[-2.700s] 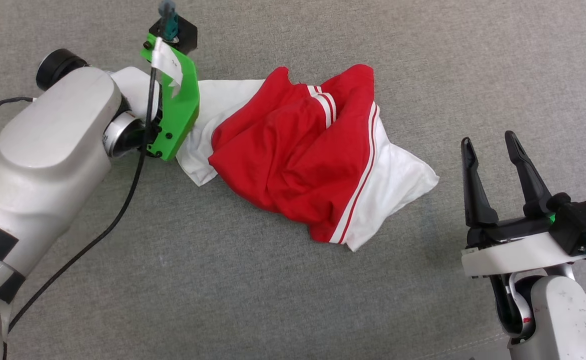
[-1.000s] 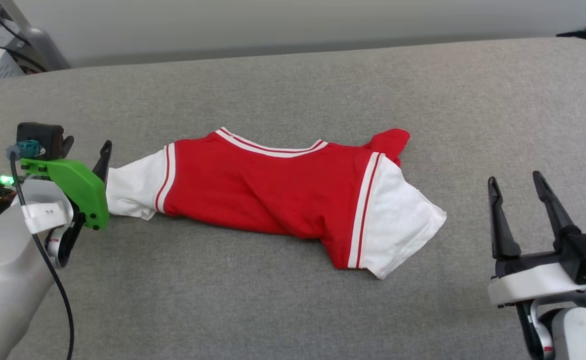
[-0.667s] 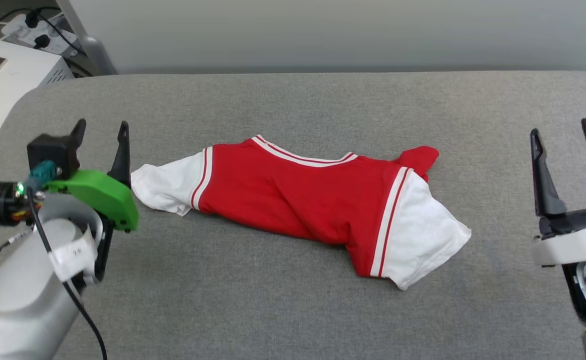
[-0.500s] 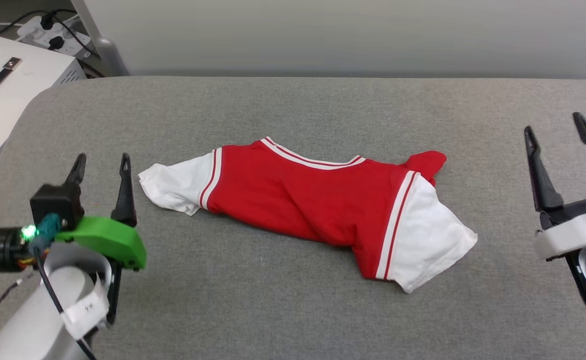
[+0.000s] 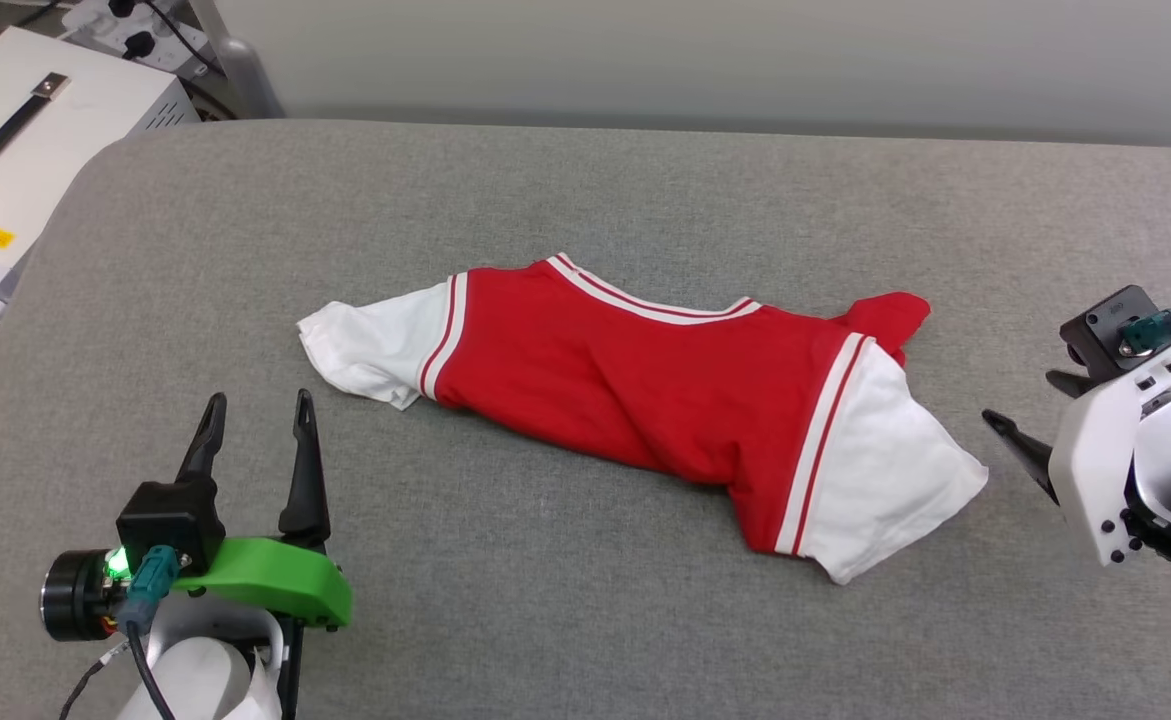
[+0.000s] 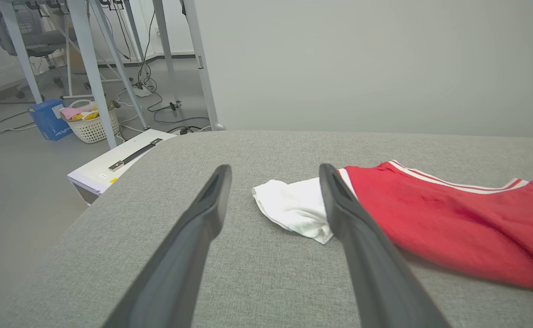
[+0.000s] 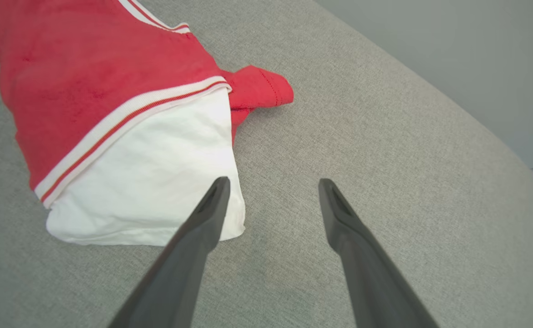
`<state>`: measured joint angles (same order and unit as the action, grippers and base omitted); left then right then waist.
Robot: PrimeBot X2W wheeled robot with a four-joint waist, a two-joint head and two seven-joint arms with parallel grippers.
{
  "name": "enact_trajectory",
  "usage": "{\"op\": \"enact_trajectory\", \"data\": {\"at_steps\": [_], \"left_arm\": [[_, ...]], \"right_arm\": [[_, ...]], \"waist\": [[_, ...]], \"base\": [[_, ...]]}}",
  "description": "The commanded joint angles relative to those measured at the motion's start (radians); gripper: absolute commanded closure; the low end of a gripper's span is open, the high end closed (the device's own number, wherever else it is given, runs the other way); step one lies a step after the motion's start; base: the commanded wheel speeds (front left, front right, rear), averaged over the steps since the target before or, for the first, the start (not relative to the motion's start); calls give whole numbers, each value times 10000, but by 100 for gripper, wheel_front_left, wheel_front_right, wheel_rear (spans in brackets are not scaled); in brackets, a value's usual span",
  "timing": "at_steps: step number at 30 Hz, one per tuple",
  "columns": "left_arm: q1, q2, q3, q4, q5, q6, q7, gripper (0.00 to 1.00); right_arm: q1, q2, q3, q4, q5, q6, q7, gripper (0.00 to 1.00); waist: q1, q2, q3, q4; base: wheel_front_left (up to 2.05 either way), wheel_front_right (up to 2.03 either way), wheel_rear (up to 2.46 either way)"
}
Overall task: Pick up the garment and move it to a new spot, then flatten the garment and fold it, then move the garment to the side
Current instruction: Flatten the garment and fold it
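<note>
A red T-shirt (image 5: 645, 390) with white sleeves lies with both sleeves out in the middle of a grey cushion (image 5: 585, 620). The left gripper (image 5: 259, 400) and right gripper (image 7: 274, 181) hang spread and empty (one near each sleeve). Flattening it well likely means pinching opposite edges and drawing them apart evenly.

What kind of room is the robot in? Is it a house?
Probably a lab or workshop, not a house. Metal desk legs stand over loose cables on the floor, a white equipment box sits beside the grey padded table, and the red T-shirt looks like practice material.
</note>
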<state>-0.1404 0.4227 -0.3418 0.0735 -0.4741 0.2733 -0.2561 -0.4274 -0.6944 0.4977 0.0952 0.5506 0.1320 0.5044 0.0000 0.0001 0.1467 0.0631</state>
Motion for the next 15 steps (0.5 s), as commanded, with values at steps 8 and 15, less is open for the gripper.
{"op": "enact_trajectory", "data": {"at_steps": [8, 15], "left_arm": [[-203, -792, 665, 234, 807, -777, -56, 0], [-384, -1326, 1166, 492, 1359, -1343, -56, 0]], "right_arm": [[-719, -118, 579, 802, 1385, -13, 2256, 0], [-775, 210, 1447, 1887, 1408, -13, 2117, 0]], "waist": [[0, -1, 858, 589], [0, -1, 1221, 869]], "base": [[0, 0, 0], [0, 0, 0]]}}
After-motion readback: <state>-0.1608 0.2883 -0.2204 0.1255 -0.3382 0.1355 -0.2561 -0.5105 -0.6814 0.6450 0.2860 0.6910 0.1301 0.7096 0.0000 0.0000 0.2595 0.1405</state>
